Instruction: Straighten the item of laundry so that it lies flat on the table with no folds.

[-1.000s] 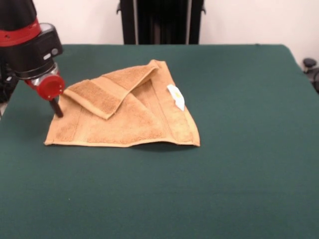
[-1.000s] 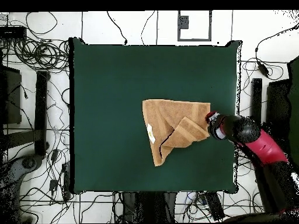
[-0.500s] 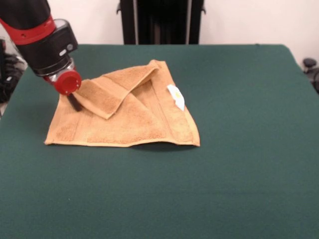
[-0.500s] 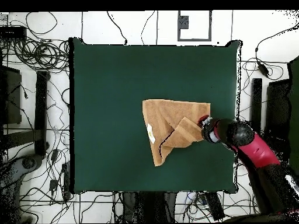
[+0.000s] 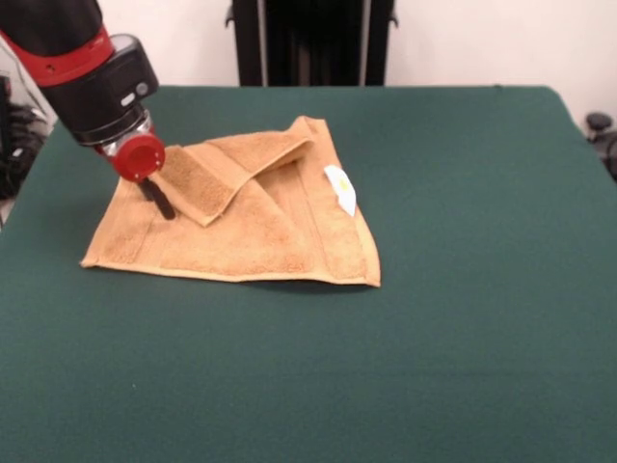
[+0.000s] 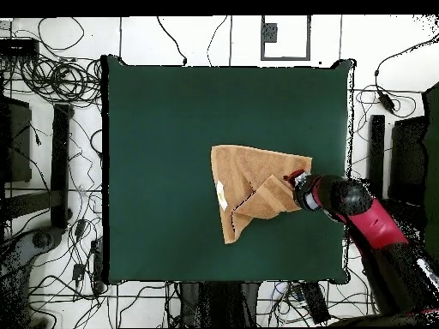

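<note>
The gripper [image 5: 159,198] shows two dark fingers below its red end cap in the front view, and in the overhead view [image 6: 297,182] the arm's own wrist covers the tips, so whether it grips the towel [image 5: 241,222] cannot be told. The folded flap [image 5: 198,180] just beside the gripper hides the towel layer beneath it, and the print on the white care tag [image 5: 339,188], well off to the gripper's side, is too small to read. Above the gripper, the arm [image 5: 67,48] is cut off by the front view's top and left edges.
</note>
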